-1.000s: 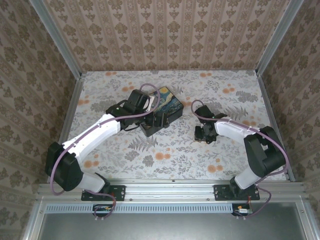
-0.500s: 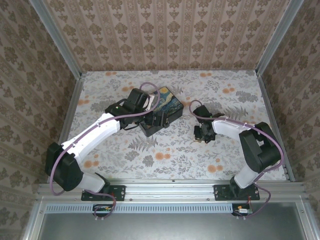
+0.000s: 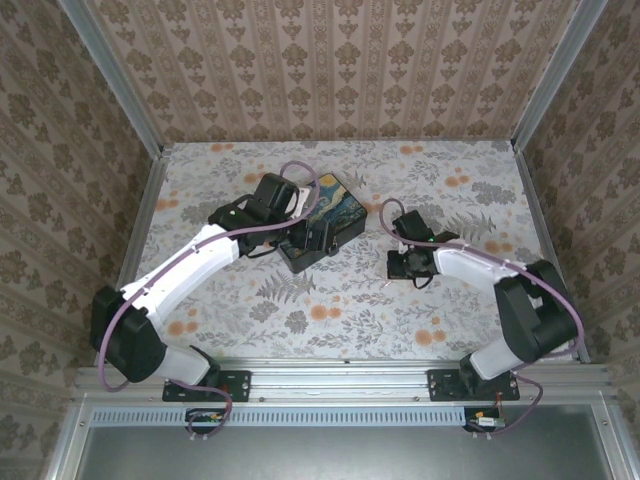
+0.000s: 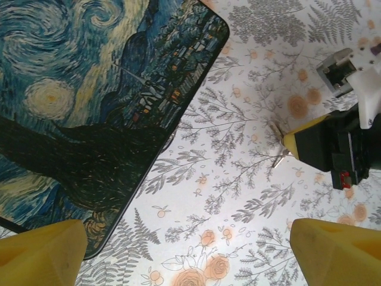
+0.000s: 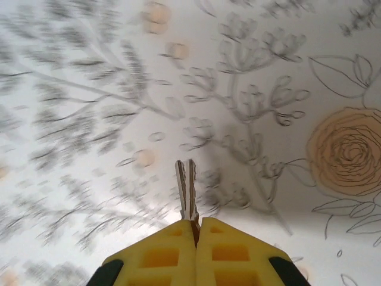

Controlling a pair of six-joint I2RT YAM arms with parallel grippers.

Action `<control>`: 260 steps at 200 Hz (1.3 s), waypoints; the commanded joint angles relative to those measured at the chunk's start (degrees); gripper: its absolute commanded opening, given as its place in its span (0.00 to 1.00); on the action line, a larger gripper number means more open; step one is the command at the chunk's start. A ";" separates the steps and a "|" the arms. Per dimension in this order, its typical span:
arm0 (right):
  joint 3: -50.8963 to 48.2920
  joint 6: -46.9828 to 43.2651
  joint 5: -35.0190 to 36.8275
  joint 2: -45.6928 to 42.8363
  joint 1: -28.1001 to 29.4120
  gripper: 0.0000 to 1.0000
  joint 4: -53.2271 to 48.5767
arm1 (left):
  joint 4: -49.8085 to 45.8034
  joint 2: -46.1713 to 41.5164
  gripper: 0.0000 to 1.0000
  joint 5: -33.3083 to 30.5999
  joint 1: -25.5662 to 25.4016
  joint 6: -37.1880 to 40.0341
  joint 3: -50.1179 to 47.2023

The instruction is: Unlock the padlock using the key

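Moved since earlier: right gripper had gone from partly parted to fully clenched, its elbow had swung outward toward the right wall, and the left arm had stayed over the box.
Right gripper: both yellow fingers were pressed flat together, pinching the key at its head.
Key: its thin metal blade stuck straight out past the fingertips, edge-on to the right wrist camera, low over the table; whether the tip touched the cloth could not be told.
Left gripper: jaws were spread wide and released, nothing between them, with one yellow fingertip at the lower left corner and the other at the lower right of the left wrist view.
Box: dark, lid printed with a blue-and-yellow swirling painting, it lay flat with the lid facing up and closed.
Box contents: hidden by the shut lid.
Box position: on the floral table, left of centre in the top view, under and just ahead of the left gripper, with one rounded corner pointing toward the right arm.
Spacing: in the left wrist view the right gripper sat well right of the box, with bare floral cloth between them.
Table: white cloth with grey ferns and orange blooms.
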 commanded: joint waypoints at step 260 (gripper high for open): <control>5.02 -8.23 -44.46 -11.30 -0.99 0.00 9.99 | 16.53 7.67 0.40 38.40 0.36 2.73 -2.38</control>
